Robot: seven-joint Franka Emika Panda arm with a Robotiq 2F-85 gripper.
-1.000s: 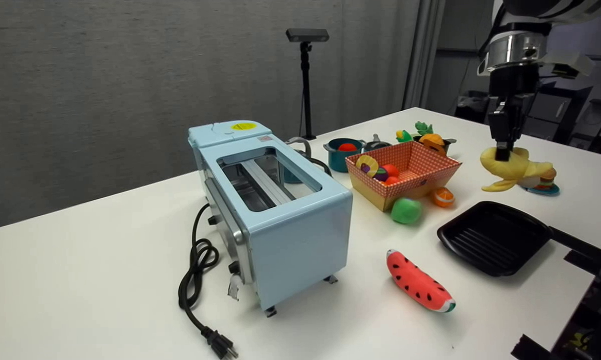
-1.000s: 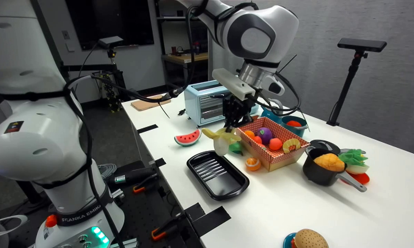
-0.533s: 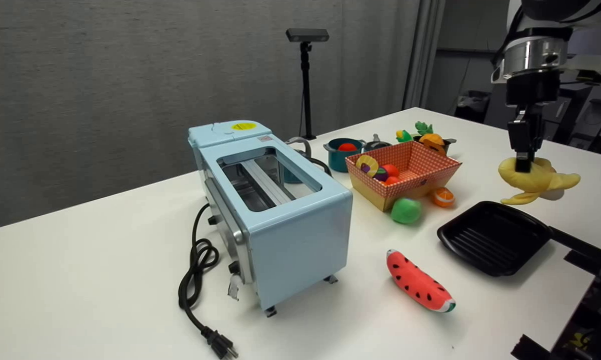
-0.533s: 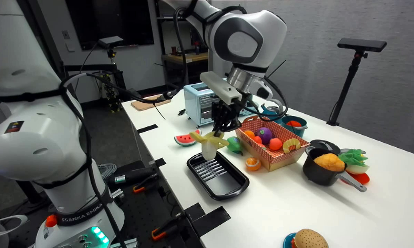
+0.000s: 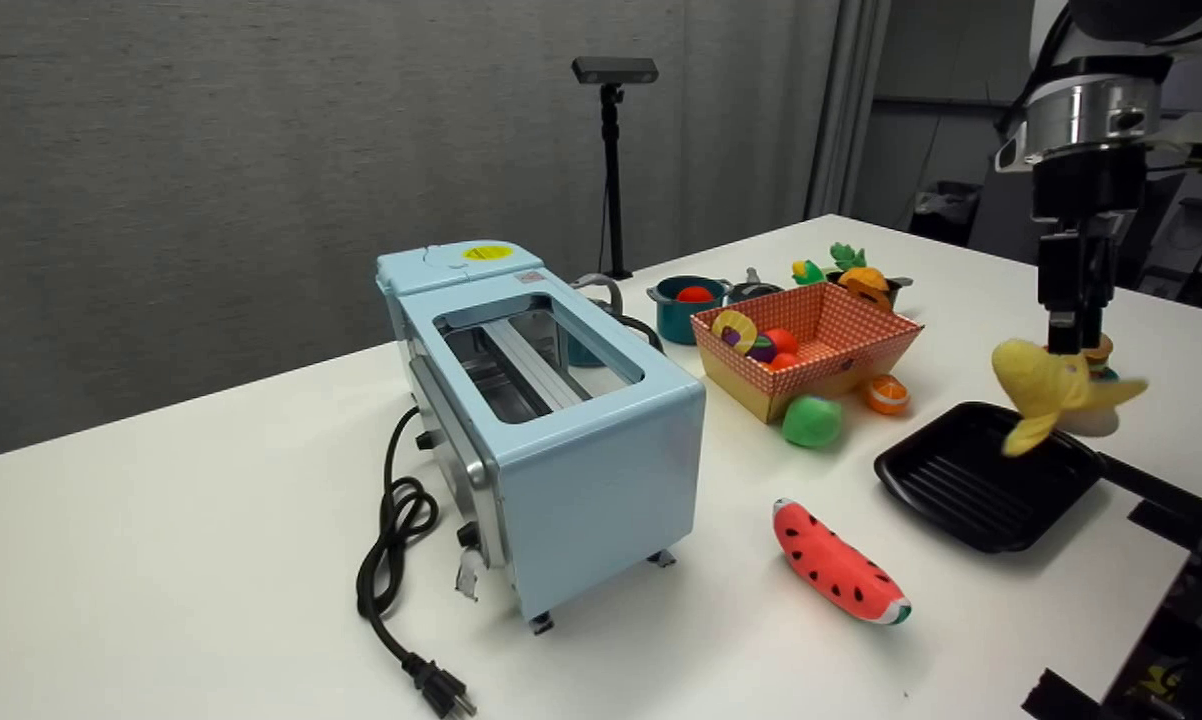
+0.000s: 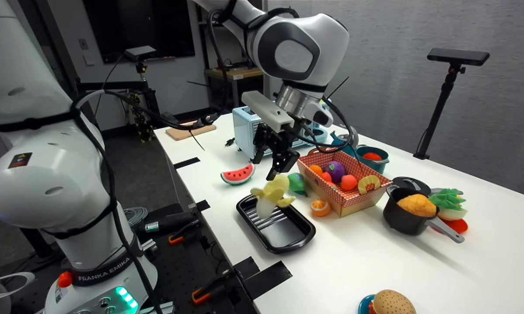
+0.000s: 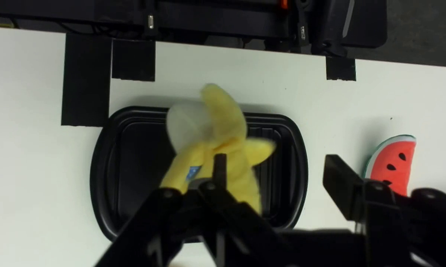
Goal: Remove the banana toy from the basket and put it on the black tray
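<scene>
Yellow and blurred, the banana toy (image 6: 273,192) is airborne over the black tray (image 6: 286,237); its long axis slants, pale end pointing downward and toward the taped edge of the bench (image 6: 353,261). Above it, the gripper (image 7: 275,161) stands spread wide; contact with the toy cannot be told. A toy orange (image 6: 320,208) lies between tray and basket (image 6: 358,205).
</scene>
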